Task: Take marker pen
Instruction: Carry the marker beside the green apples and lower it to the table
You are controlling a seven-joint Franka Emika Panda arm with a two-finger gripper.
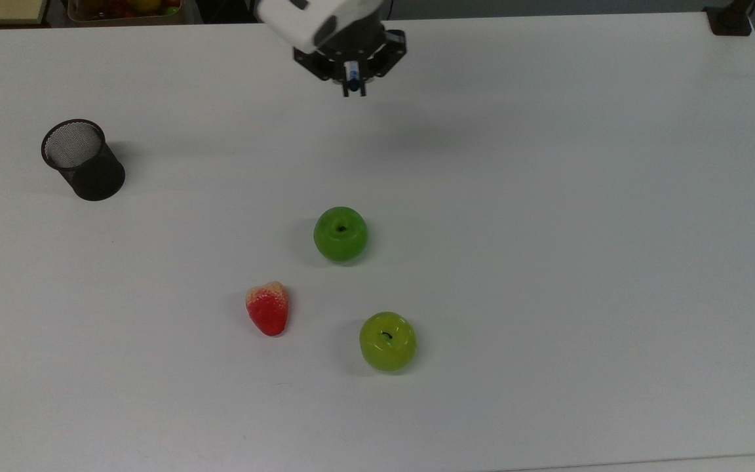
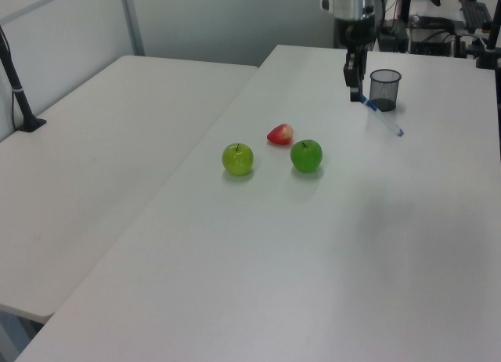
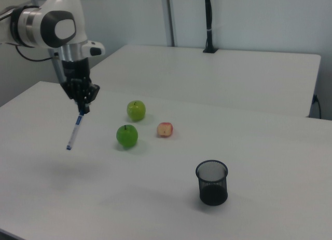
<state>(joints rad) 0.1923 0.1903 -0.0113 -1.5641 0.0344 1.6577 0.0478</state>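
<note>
Top view: 2 apples (image 1: 341, 234), 1 strawberry (image 1: 268, 309).

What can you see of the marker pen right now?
The marker pen is slim, with a white barrel and blue at both ends. The gripper is shut on its upper blue end, so the pen hangs tilted in the air, its lower tip clear of the table. In the left view it slants down toward the left view's right, in front of the mesh cup. Nothing but the fingers touches it.
</note>
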